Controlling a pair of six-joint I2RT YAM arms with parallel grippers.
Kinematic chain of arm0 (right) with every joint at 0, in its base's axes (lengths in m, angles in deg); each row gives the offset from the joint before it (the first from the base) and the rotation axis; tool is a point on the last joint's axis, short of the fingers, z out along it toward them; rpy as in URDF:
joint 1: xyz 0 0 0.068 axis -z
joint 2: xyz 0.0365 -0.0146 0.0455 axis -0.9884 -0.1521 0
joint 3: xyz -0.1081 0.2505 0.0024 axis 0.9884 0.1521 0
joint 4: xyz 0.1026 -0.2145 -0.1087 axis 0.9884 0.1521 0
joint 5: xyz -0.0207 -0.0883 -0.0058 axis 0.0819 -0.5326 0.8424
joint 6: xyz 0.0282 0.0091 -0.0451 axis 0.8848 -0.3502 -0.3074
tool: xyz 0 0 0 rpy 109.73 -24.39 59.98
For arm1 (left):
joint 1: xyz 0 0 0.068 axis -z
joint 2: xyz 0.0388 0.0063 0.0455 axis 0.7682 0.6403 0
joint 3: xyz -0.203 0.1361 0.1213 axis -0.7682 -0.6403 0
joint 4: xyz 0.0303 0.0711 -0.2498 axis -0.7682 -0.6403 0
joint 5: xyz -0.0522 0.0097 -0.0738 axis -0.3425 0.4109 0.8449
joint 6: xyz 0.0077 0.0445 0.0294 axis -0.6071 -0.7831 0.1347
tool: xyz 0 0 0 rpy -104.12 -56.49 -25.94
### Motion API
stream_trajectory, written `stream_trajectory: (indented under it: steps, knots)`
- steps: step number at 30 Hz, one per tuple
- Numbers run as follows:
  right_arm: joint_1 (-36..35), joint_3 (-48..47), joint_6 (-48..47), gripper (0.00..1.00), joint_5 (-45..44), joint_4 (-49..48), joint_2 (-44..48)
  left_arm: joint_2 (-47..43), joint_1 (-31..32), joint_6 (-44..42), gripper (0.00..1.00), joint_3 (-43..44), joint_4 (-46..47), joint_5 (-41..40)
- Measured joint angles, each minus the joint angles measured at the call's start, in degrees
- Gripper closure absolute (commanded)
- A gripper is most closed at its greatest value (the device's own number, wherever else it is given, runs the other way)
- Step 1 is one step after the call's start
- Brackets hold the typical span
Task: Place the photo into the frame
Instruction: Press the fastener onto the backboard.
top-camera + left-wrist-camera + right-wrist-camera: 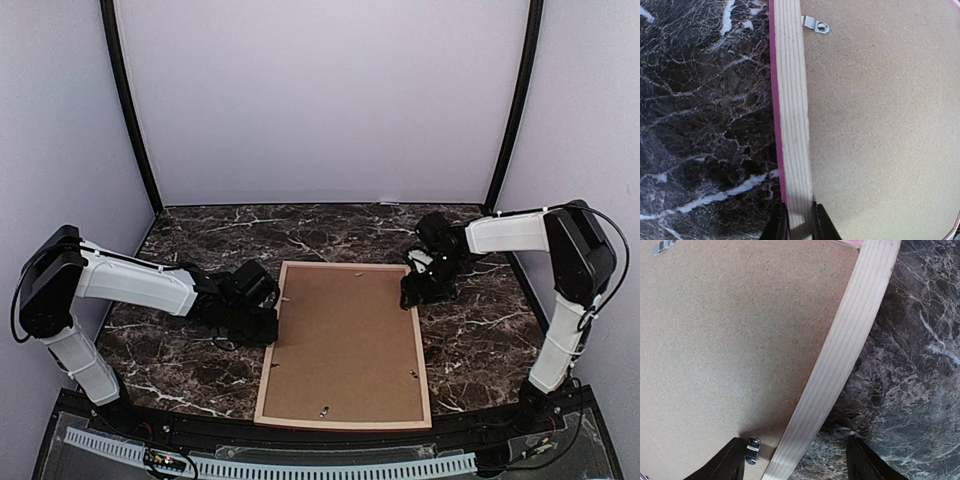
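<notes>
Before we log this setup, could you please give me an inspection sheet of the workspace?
Surface: dark marble table.
Job's things: frame lies face down, brown backing in it, clips at its edge; photo not seen.
Clutter: nothing seen.
Grippers: left gripper pinches the frame's left rail; right gripper open, astride the right rail near the far corner.
Cables: black cable loops out on the right.
Surroundings: pale walls, black posts.

Frame [792, 125]: large, rectangular, thin pale-wood rails, pink outer edge; lying flat, back side up; lower centre of top view
</notes>
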Motion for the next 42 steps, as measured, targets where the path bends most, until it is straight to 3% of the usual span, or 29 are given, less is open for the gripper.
stream_trajectory:
  steps: [31,42]
  knots:
    - [2.3,0.5,-0.2,0.68,7.3,-0.5,-0.7,0.0,0.0,0.0,1.0,0.0,0.0,0.0]
    - [3.3,-2.5,-1.9,0.65,8.9,1.3,-2.8,0.0,0.0,0.0,1.0,0.0,0.2,0.0]
